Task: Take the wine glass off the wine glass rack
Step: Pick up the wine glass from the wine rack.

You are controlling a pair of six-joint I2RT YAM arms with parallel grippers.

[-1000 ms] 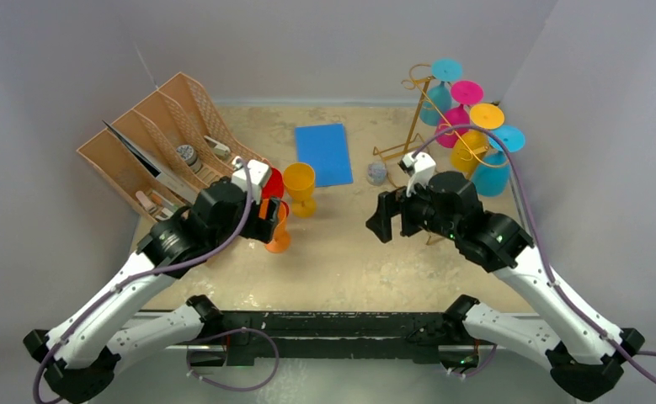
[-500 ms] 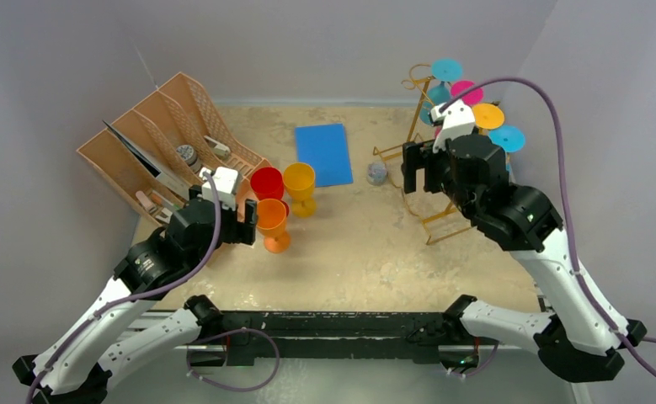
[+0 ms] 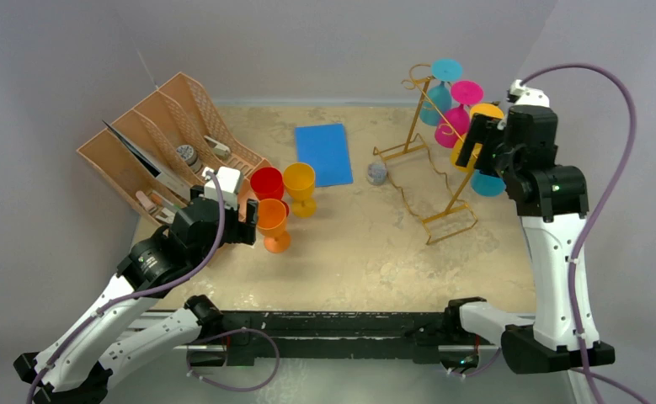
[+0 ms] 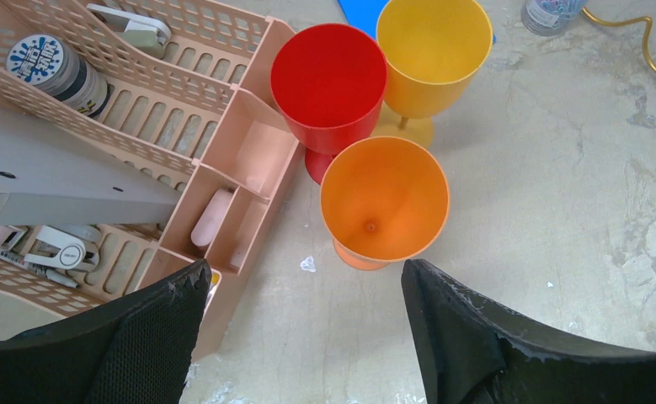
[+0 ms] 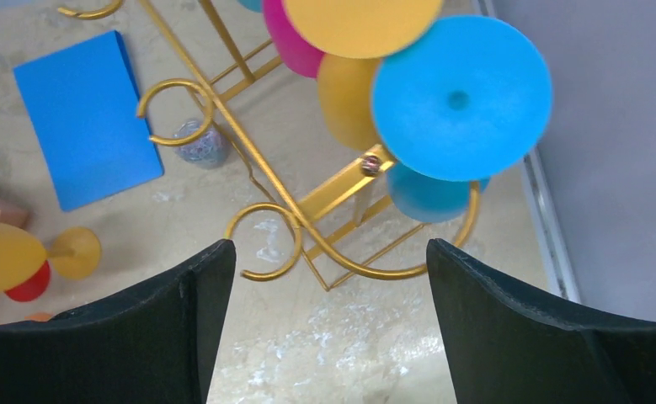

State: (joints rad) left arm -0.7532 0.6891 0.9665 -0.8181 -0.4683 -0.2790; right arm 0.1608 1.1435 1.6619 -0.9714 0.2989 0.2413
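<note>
The gold wire wine glass rack stands at the back right with several plastic wine glasses hanging upside down from its rails. A blue wine glass hangs at the near end, with a yellow one and a magenta one behind it. My right gripper hovers open above that end, nothing between its fingers. My left gripper is open and empty just short of an upright orange glass. A red glass and a yellow glass stand beside that one.
A brown slotted organizer with small items fills the back left, close to my left gripper. A blue sheet and a small jar lie mid-table. Grey walls close in at both sides; the right wall is next to the rack.
My right arm has risen and swung from the table's middle to above the rack's near end. My left gripper has backed away from the orange glass, which stays standing.
</note>
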